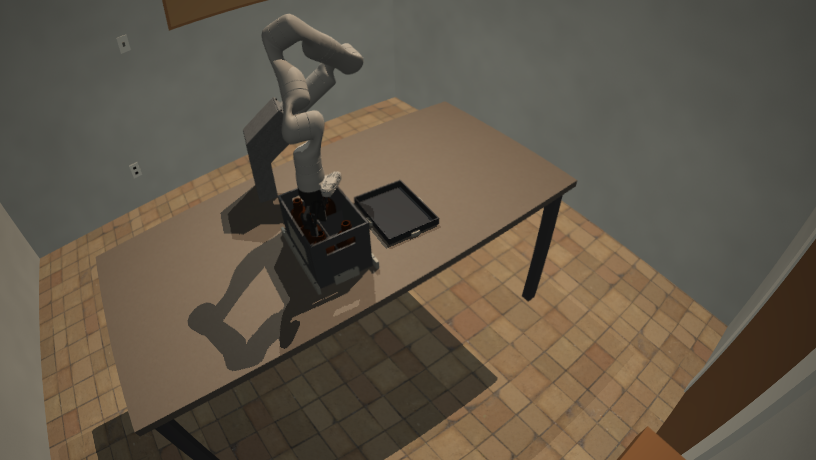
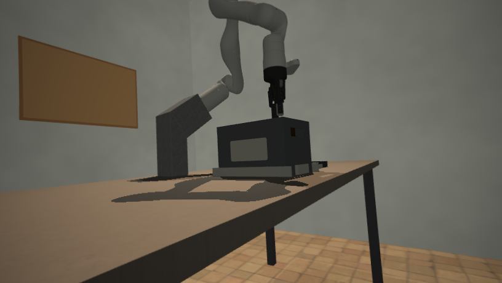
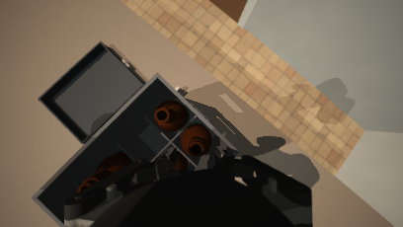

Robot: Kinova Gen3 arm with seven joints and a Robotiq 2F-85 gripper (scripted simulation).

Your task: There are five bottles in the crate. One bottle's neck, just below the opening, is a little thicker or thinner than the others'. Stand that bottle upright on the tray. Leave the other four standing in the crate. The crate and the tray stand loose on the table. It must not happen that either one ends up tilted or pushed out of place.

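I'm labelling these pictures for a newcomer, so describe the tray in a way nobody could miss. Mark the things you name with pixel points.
On the brown table (image 1: 485,171) (image 2: 123,224) (image 3: 40,30), look for the tall dark crate (image 1: 342,257) (image 2: 253,130) (image 3: 120,110). Right beside it lies the tray (image 1: 396,240) (image 3: 69,122), square, dark-rimmed and grey inside. Unlike the crate, it is shallow, has no dividers and holds no bottles.

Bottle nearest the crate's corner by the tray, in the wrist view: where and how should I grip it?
I'd take the bottle by its neck, coming straight down from above with the gripper. It stands upright, mouth up, and its neck is narrower than its shoulders, while the crate walls and dividers crowd the body.
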